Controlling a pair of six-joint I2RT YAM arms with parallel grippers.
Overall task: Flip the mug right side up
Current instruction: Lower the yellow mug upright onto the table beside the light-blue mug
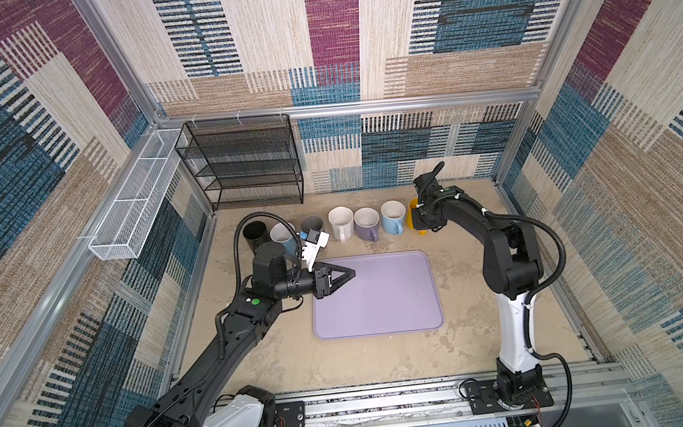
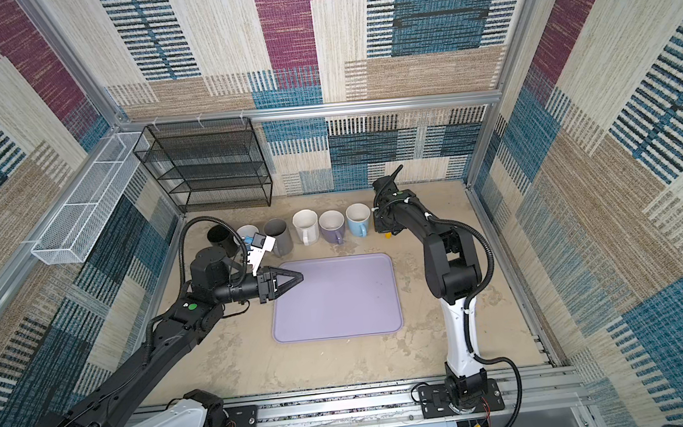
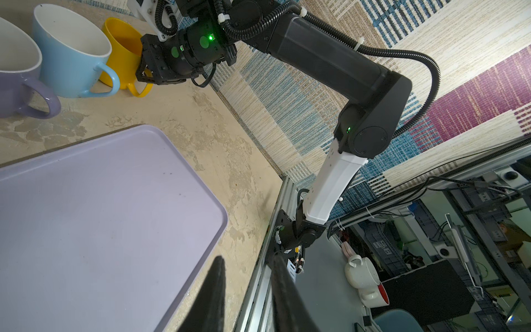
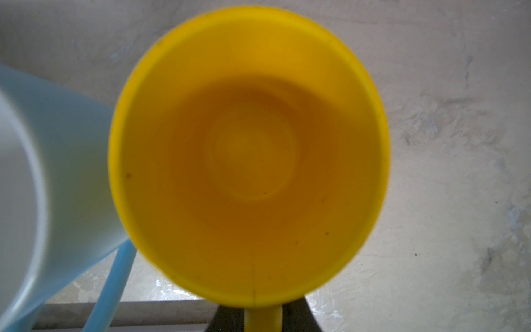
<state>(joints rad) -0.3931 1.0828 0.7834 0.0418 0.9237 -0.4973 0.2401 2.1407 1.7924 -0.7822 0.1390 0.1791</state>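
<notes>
– Right fingers (image 4: 230, 320) are pinched narrow on the handle of the yellow plastic mug (image 4: 250, 155), yes?
– Yes, one either side of it. The left fingers (image 3: 211, 296) hang over the flat lavender tray (image 1: 380, 303), a slight gap between them, holding nothing.
– Where's the mug?
– At the right end of the row along the back of the tabletop (image 1: 466, 338), just beside the light blue ceramic mug (image 1: 392, 216).
– Which way up?
– Mouth up, long axis about vertical, handle toward the robot's side. Whether the base is fully down, I can't tell.
– So the turn looks done?
– I'd judge so; release is in hand. Next: open, then back straight off the handle without nudging either mug.
</notes>
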